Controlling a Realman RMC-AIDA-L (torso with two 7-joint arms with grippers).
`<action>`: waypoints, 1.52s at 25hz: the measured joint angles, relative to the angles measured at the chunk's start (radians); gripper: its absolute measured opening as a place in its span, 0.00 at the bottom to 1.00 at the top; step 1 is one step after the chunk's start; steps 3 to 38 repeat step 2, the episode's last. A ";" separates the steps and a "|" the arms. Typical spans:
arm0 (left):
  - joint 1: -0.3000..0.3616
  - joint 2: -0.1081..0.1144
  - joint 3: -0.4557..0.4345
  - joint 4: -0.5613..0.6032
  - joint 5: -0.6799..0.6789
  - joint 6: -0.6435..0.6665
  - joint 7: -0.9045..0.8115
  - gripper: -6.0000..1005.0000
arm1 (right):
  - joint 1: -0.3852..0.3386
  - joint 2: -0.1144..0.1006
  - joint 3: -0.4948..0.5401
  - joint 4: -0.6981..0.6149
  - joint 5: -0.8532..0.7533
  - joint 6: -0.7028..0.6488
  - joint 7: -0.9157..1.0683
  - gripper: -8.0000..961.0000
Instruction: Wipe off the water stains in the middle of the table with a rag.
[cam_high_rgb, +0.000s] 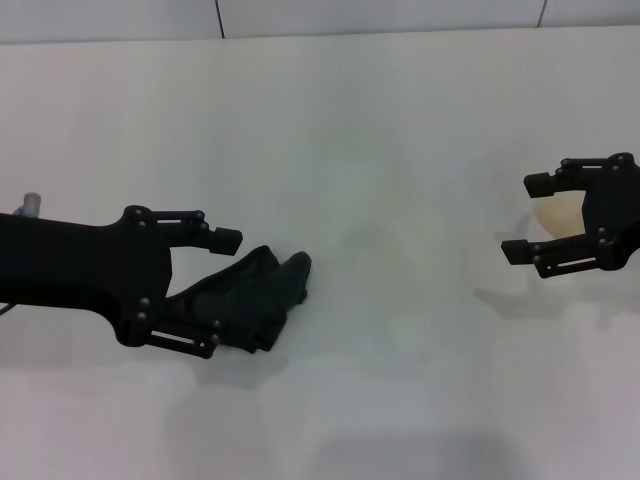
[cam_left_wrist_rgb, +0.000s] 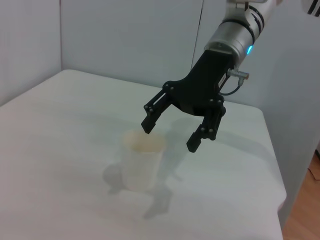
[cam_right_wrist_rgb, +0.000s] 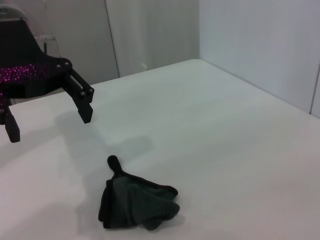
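I am holding my left gripper (cam_high_rgb: 224, 295) spread wide well above the rag (cam_high_rgb: 255, 297), which is lying crumpled on the white desk (cam_high_rgb: 400, 130) on my left side, untouched by either finger. I am keeping my right gripper (cam_high_rgb: 528, 217) wide open too, hovering over a pale translucent cup (cam_high_rgb: 556, 216) standing far off on my right. I am seeing no clear stain between them.
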 joint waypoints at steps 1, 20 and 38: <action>0.001 0.000 0.000 -0.001 0.000 0.000 0.000 0.89 | 0.000 0.000 0.001 0.000 0.000 0.000 0.000 0.91; 0.001 0.000 0.001 -0.001 0.000 -0.001 0.000 0.89 | 0.000 0.000 0.001 0.000 0.000 0.000 0.000 0.91; 0.001 0.000 0.001 -0.001 0.000 -0.001 0.000 0.89 | 0.000 0.000 0.001 0.000 0.000 0.000 0.000 0.91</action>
